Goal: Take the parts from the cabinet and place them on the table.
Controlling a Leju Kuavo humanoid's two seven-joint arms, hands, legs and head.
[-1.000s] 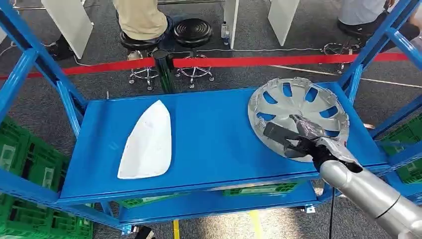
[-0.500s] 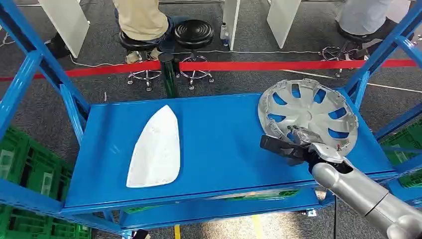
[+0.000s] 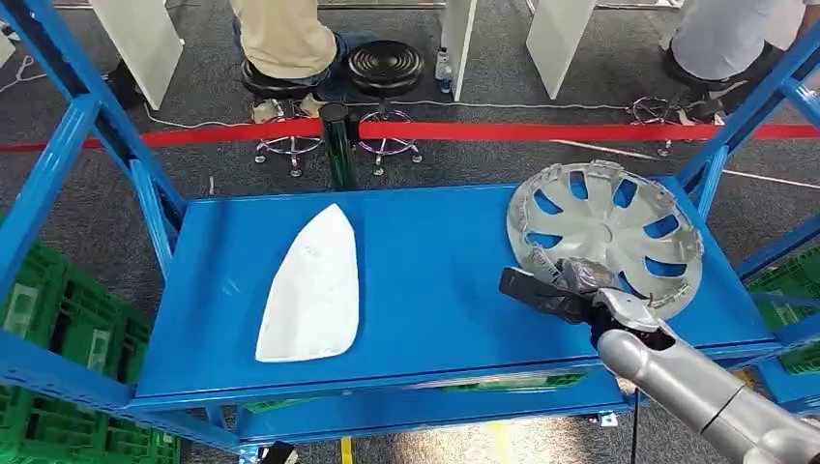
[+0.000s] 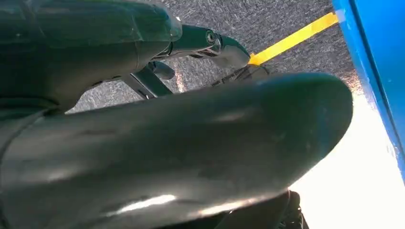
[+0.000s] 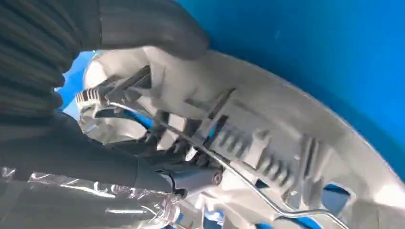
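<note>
A silver hubcap (image 3: 609, 227) lies at the right end of the blue cabinet shelf (image 3: 435, 251), its far side a little raised. My right hand (image 3: 578, 290) grips its near left rim, with the thumb sticking out to the left over the shelf. In the right wrist view the thumb (image 5: 143, 28) lies over the rim of the hubcap (image 5: 267, 138) and the dark fingers reach into its ribbed inside. A white curved panel (image 3: 314, 285) lies flat on the left half of the shelf. My left hand (image 4: 143, 143) shows as dark blurred shapes near the floor; I cannot tell how its fingers lie.
Blue uprights (image 3: 87, 126) frame the shelf on both sides. Green crates (image 3: 58, 319) sit low at left and right. Behind the shelf run a red barrier tape (image 3: 483, 130), black stools (image 3: 385, 68) and seated people (image 3: 280, 39). A yellow floor line (image 4: 291, 40) runs by the cabinet's foot.
The whole picture has shifted a little to the right and down, so the camera moved. My right hand has slid lower along the hubcap's near rim and the arm has drawn back.
</note>
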